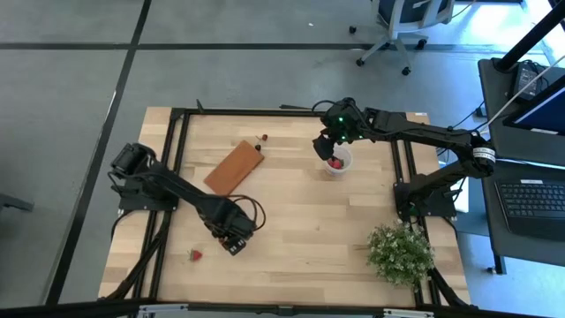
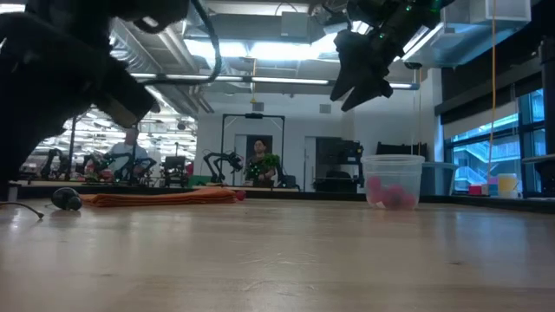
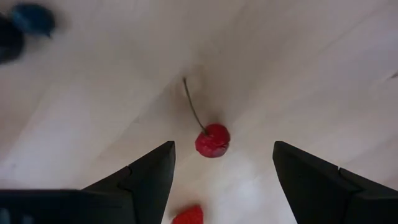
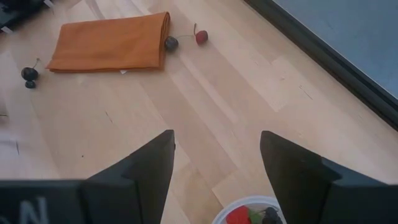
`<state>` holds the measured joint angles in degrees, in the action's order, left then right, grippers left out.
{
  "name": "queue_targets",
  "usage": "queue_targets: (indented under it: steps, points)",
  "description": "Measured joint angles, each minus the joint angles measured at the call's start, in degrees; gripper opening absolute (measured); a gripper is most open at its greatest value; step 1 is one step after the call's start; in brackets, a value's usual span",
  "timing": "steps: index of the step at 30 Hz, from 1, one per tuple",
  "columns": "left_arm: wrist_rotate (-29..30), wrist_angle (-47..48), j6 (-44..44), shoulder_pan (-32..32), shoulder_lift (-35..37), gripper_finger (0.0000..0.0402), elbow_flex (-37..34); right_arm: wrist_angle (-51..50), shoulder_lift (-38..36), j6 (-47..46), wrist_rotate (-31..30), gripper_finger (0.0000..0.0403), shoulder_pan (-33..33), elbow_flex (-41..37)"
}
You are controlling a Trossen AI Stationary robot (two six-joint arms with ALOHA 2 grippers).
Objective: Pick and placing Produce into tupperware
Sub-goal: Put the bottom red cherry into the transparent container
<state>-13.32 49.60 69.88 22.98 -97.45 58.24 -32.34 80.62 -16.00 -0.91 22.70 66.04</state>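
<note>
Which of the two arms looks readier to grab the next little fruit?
The left. Its end effector hangs open right over a red cherry on the table, fingers either side. The right end effector, also open and empty, hovers over the cup, away from loose fruit.

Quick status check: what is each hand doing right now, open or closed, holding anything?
Left hand: open, empty, poised over a red cherry on the table.
Right hand: open, empty, above the tupperware.
</note>
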Motion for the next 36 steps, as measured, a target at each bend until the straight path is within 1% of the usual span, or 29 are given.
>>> queue_targets:
  steps: [2, 10, 14, 17, 20, 25, 30, 36]
  points:
    - [-1.3, 0.0, 0.1, 0.0, -1.2, 0.0261, 0.0, 0.0, 0.0, 0.0, 0.0, 0.0239, 0.0, 0.0]
    - [-2.9, -1.4, 0.1, 0.1, -5.5, 0.0261, 0.0, 0.0, 0.0, 0.0, 0.0, 0.0239, 0.0, 0.0]
    - [-4.3, -1.3, 0.1, -0.1, -6.5, 0.0261, 0.2, 0.0, 0.0, 0.0, 0.0, 0.0239, 0.0, 0.0]
    - [-4.2, -1.6, 0.1, 0.0, -6.5, 0.0256, 0.2, 0.0, 0.0, 0.0, 0.0, 0.0239, 0.0, 0.0]
    - [-4.2, -1.8, 0.2, 0.0, -6.5, 0.0238, 0.2, 0.0, 0.0, 0.0, 0.0, 0.0239, 0.0, 0.0]
    - [-3.9, -1.9, 0.1, 0.0, -6.6, 0.0193, 0.2, 0.0, 0.0, 0.0, 0.0, 0.0239, 0.0, 0.0]
    - [-2.1, -2.0, 0.1, 0.1, -6.5, 0.0152, 0.2, 0.0, 0.0, 0.0, 0.0, 0.0239, 0.0, 0.0]
    - [0.0, -2.1, 0.0, 0.2, -6.6, 0.0114, 0.2, 0.0, 0.0, 0.0, 0.0, 0.0238, 0.0, 0.0]
